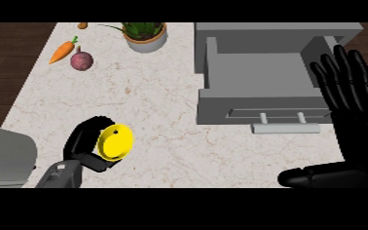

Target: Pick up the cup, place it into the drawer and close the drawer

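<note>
One cup, one open drawer, two hands.

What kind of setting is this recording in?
Most likely a kitchen counter: a pale marble-look countertop with a carrot and a potted plant at the back, and a grey drawer pulled open on the right.

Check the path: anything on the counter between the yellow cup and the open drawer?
Nothing visible. The left hand holds the cup, and only bare counter separates it from the drawer. The drawer's front wall must be cleared. The right hand rests open beside it.
</note>
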You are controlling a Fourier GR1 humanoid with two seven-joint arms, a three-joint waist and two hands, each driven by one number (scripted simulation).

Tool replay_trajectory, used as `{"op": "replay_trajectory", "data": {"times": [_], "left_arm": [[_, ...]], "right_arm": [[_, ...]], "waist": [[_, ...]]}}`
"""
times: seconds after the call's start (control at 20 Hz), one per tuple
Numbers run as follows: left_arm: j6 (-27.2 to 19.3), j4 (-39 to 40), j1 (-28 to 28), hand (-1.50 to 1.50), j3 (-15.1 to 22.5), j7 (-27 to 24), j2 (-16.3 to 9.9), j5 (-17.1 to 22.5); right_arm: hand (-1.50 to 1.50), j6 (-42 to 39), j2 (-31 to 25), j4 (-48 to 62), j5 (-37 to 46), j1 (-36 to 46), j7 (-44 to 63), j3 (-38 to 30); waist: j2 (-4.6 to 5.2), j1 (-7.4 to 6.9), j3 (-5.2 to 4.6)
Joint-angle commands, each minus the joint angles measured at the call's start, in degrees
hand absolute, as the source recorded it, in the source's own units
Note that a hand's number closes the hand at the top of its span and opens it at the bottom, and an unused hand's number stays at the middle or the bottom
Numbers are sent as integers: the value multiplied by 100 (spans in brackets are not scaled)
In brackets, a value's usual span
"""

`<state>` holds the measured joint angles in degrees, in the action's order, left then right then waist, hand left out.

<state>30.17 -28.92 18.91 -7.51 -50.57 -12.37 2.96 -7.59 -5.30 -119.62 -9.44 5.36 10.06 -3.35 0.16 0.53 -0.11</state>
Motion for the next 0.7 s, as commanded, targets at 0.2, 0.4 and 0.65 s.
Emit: {"op": "replay_trajectory", "data": {"times": [0.2,0.4,0.65], "left_arm": [[-1366,-265,-80,150,-930,-851,463,730],[-1379,-842,-205,150,-824,-807,540,803],[-992,-2225,-608,150,-433,-139,718,1003]], "right_arm": [[-150,151,-96,167,-1,446,247,-152],[-150,-155,-183,171,-235,-13,-37,-325],[-150,-2,48,-20,53,-219,-87,-27]], "waist": [[3,-124,-1],[-24,-69,13],[-45,-111,18]]}}
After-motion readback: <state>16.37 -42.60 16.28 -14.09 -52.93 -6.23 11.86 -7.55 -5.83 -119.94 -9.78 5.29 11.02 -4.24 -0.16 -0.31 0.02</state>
